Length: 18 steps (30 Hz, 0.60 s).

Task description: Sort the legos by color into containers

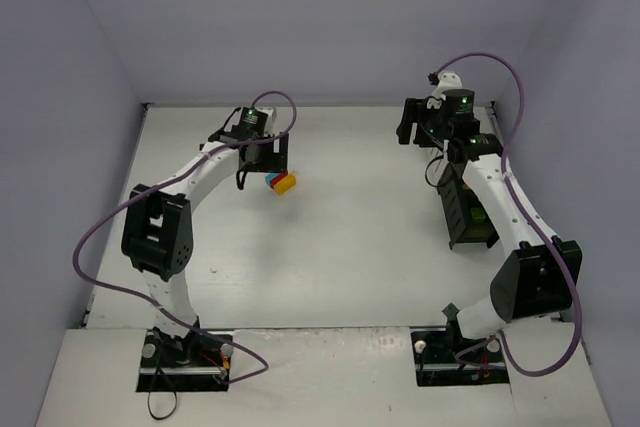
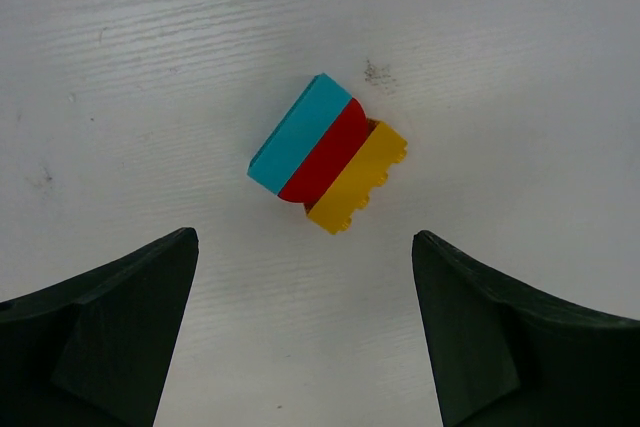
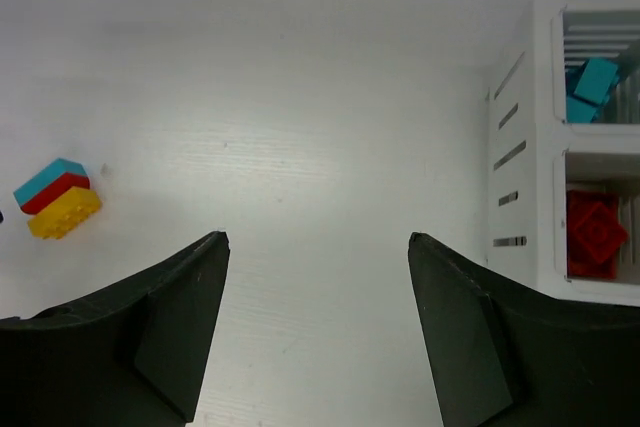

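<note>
A joined stack of three legos lies on the table (image 1: 281,183): a cyan brick (image 2: 300,133), a red brick (image 2: 325,152) and a yellow brick (image 2: 357,177). My left gripper (image 2: 304,237) is open and empty, just short of the stack; in the top view it (image 1: 268,155) hovers beside it. My right gripper (image 3: 317,238) is open and empty over bare table, with the stack (image 3: 58,197) far to its left. The white slatted container (image 3: 520,147) at its right holds cyan bricks (image 3: 590,87) in one compartment and red bricks (image 3: 595,232) in the other.
A black bin (image 1: 462,219) with something green (image 1: 480,215) inside sits under my right arm (image 1: 500,197) at the table's right side. Grey walls enclose the table on three sides. A small dark mark (image 2: 377,73) is on the table beyond the stack.
</note>
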Available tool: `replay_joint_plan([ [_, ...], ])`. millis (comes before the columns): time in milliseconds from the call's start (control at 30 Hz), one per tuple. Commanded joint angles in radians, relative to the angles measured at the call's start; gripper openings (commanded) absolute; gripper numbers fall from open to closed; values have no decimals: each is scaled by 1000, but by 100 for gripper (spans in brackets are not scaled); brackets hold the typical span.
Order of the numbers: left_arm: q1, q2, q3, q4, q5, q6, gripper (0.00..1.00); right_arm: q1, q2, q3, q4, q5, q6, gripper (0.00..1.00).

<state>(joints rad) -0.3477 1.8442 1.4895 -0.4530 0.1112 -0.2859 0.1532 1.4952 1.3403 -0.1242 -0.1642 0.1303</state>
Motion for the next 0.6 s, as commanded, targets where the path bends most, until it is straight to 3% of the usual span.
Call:
replay_joint_plan([
  [0, -8, -2, 61, 39, -102, -252, 81, 14, -35, -50, 26, -25, 9, 69],
  [100, -20, 49, 132, -89, -246, -470, 81, 32, -50, -81, 26, -31, 17, 69],
  [267, -39, 130, 215, -174, -258, -685, 81, 43, -75, -119, 32, -47, 25, 70],
  [367, -40, 157, 225, -211, -265, -792, 81, 42, -88, -144, 40, -58, 29, 70],
  [567, -54, 205, 291, -309, -346, -861, 81, 42, -113, -188, 58, -89, 28, 70],
])
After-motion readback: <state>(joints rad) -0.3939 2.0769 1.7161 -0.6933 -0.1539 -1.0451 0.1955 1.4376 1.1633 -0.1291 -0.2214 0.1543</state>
